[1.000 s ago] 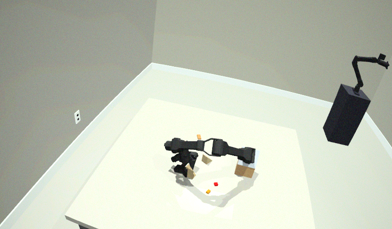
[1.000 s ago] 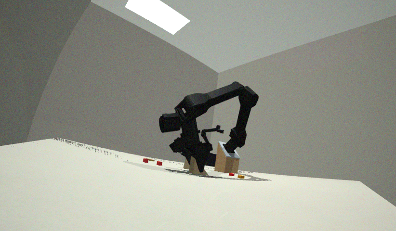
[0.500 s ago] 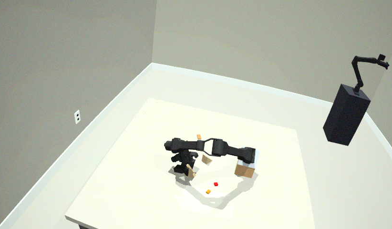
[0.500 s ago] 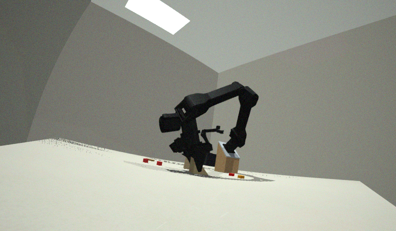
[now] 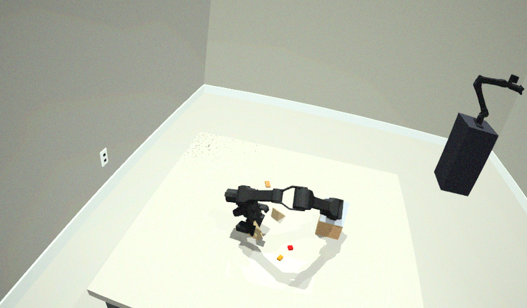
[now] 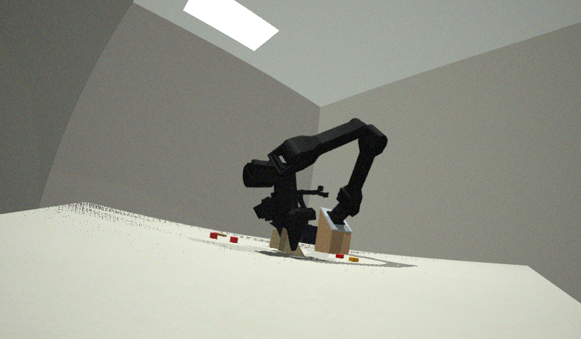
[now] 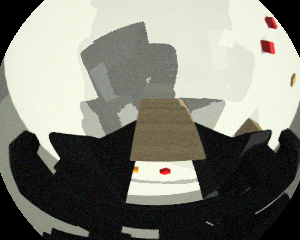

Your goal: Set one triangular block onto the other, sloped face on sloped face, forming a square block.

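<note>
My gripper (image 5: 256,228) (image 6: 292,240) (image 7: 162,122) points down at the table and is shut on a tan triangular block (image 5: 258,233) (image 6: 297,251) (image 7: 166,127). The block rests on the table or just above it; I cannot tell which. The wrist view shows its upright tan face between the two dark fingers. The other triangular block (image 5: 277,214) (image 7: 249,127) lies apart on the table, a short way to the right of the gripper towards the arm's base. The two blocks do not touch.
The arm stands on a wooden pedestal (image 5: 329,230) (image 6: 332,240). Small cubes lie about: three red cubes (image 5: 290,248), an orange cube (image 5: 279,257) and another orange piece (image 5: 267,183) behind the arm. A black pillar (image 5: 464,152) with a second arm stands off the table.
</note>
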Available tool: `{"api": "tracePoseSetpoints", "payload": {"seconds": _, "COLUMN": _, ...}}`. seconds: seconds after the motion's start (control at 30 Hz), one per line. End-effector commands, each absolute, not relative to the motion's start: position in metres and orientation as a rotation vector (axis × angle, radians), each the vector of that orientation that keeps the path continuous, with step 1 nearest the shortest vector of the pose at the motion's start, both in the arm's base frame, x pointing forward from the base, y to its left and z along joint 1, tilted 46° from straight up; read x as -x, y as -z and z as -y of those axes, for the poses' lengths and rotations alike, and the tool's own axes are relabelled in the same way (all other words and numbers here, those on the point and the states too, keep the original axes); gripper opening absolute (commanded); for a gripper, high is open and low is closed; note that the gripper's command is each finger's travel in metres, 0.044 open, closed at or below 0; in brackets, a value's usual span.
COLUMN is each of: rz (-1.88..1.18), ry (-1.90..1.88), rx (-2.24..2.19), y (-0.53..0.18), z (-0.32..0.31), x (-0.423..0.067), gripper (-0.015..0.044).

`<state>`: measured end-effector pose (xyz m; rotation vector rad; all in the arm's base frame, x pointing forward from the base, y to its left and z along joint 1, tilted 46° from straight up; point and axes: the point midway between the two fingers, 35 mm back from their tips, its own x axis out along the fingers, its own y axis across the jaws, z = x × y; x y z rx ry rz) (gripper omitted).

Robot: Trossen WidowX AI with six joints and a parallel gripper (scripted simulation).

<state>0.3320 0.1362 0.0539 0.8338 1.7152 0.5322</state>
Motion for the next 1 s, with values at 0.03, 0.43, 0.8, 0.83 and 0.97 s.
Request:
{"api": "tracePoseSetpoints", "payload": {"seconds": 0.03, "rz": -1.597, "ry": -0.466, "rx": -0.848, "y": -0.059, "z": -0.134, "x": -0.325, "gripper": 0.0000}}
{"api": "tracePoseSetpoints", "payload": {"seconds": 0.43, "rz": -1.303, "ry": -0.308, "rx": -0.875, "y": -0.068, "z": -0.132, "x": -0.307, "gripper": 0.0000}}
{"api": "tracePoseSetpoints", "payload": {"seconds": 0.8, "rz": -1.035, "ry": -0.172, "rx": -0.888, "y": -0.072, "z": -0.134, "x": -0.289, "gripper": 0.0000}}
{"api": "tracePoseSetpoints", "payload": {"seconds": 0.83, "rz": -1.011, "ry": -0.160, "rx": -0.888, "y": -0.072, "z": -0.135, "x": -0.287, "gripper": 0.0000}}
{"api": "tracePoseSetpoints", "payload": {"seconds": 0.97, "rz": -0.889, "ry": -0.100, "rx": -0.891, "y": -0.073, "z": -0.137, "x": -0.279, "gripper": 0.0000}}
